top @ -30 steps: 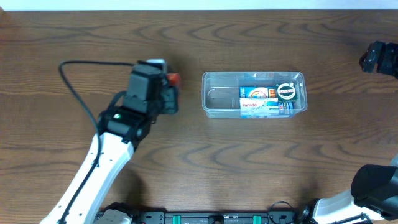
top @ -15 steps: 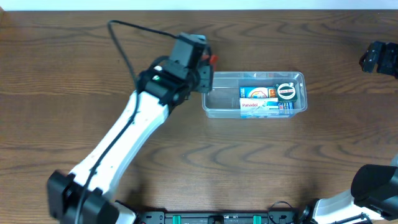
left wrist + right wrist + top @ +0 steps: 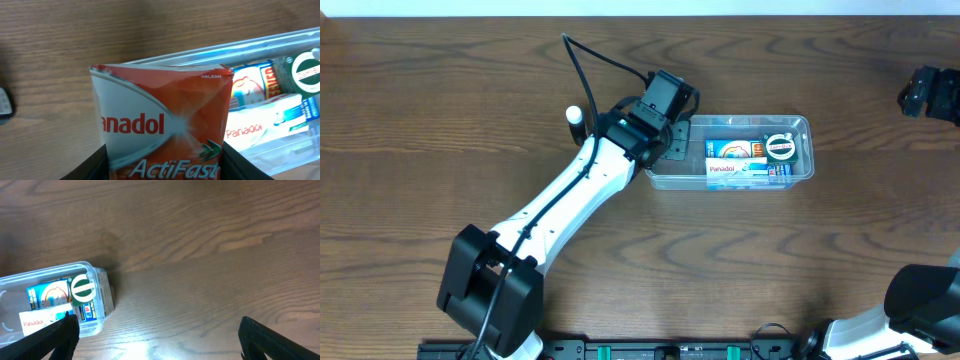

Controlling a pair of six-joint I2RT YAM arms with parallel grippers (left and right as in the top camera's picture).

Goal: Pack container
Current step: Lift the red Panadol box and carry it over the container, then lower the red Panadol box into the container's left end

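Note:
The clear plastic container lies at the table's middle, with a white Panadol box, a blue packet and a round green-capped item in its right half. It also shows in the left wrist view and the right wrist view. My left gripper hovers over the container's left end, shut on a red and white Panadol ActiFast packet. My right gripper is open and empty, off to the right of the container.
A small black cylinder with a white cap stands on the table left of the left arm. The right arm's body sits at the table's far right edge. The table is dark brown wood.
My left arm has swung right, from the table's left to over the container's left end, carrying the red packet. The black cylinder is now uncovered. The right arm has not moved.

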